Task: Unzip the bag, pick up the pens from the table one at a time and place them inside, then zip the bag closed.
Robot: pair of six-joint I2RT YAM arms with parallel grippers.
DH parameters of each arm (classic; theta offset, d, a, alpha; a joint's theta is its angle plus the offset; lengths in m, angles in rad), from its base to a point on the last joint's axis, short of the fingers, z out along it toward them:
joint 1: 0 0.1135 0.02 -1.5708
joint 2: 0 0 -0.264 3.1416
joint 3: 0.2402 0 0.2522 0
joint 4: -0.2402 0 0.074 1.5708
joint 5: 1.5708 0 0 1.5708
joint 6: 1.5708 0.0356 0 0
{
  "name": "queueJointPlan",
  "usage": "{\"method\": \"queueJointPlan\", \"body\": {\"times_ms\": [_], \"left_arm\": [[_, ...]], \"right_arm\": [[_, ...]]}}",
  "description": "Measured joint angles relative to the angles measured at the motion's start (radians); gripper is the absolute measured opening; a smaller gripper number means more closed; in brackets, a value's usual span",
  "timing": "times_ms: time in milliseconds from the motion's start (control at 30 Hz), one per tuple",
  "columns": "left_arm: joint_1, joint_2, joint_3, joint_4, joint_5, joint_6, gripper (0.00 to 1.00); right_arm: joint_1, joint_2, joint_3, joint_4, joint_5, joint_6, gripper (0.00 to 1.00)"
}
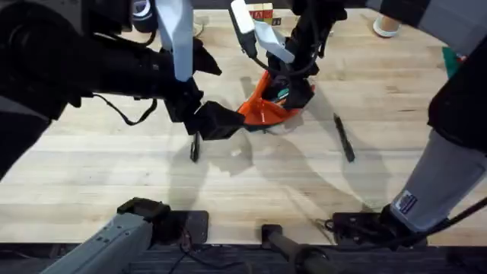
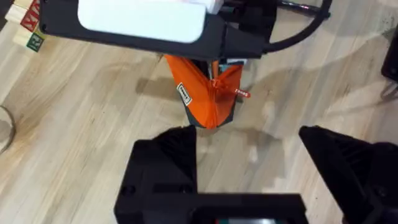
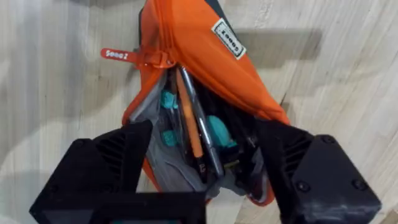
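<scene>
The orange bag [image 1: 268, 106] sits around the middle of the wooden bench [image 1: 114, 167], partly unzipped, with pens and teal bits showing inside through the right wrist camera. The right end effector [image 3: 202, 165] has its fingers spread wide over the open end of the bag, gripping nothing I can see. The left end effector [image 2: 258, 168] hangs just beside the bag's other end, also wide open and empty, and two dark pens [image 1: 344, 138] lie on the bench, one on each side of the bag.

I see the orange bag [image 1: 262, 109] mid-table [image 1: 114, 175], zipper open, with pens and teal items inside. One dark pen [image 1: 344, 138] lies to its right, another [image 1: 195, 148] to its left.
</scene>
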Motion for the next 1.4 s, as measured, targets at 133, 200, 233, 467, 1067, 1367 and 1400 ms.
{"method": "queueJointPlan", "body": {"times_ms": [133, 200, 233, 467, 1067, 1367, 1400], "left_arm": [[0.0, 0.0, 0.0, 0.0, 0.0, 0.0, 0.993], [0.0, 0.0, 0.0, 0.0, 0.0, 0.0, 0.995], [0.0, 0.0, 0.0, 0.0, 0.0, 0.0, 0.994], [0.0, 0.0, 0.0, 0.0, 0.0, 0.0, 0.995], [0.0, 0.0, 0.0, 0.0, 0.0, 0.0, 0.993], [0.0, 0.0, 0.0, 0.0, 0.0, 0.0, 0.994], [0.0, 0.0, 0.0, 0.0, 0.0, 0.0, 0.994]], "right_arm": [[0.0, -0.001, 0.0, -0.001, 0.0, 0.006, 0.996], [0.0, -0.006, 0.0, -0.001, 0.0, 0.021, 0.996], [0.0, -0.011, -0.001, -0.001, 0.0, 0.029, 0.996], [-0.022, -0.142, -0.002, -0.001, -0.001, 0.063, 0.996], [-0.12, -0.409, -0.028, 0.035, -0.004, 0.28, 0.996], [-0.202, -0.563, -0.134, 0.109, -0.005, 0.551, 0.996], [-0.214, -0.574, -0.146, 0.11, -0.005, 0.581, 0.996]]}}
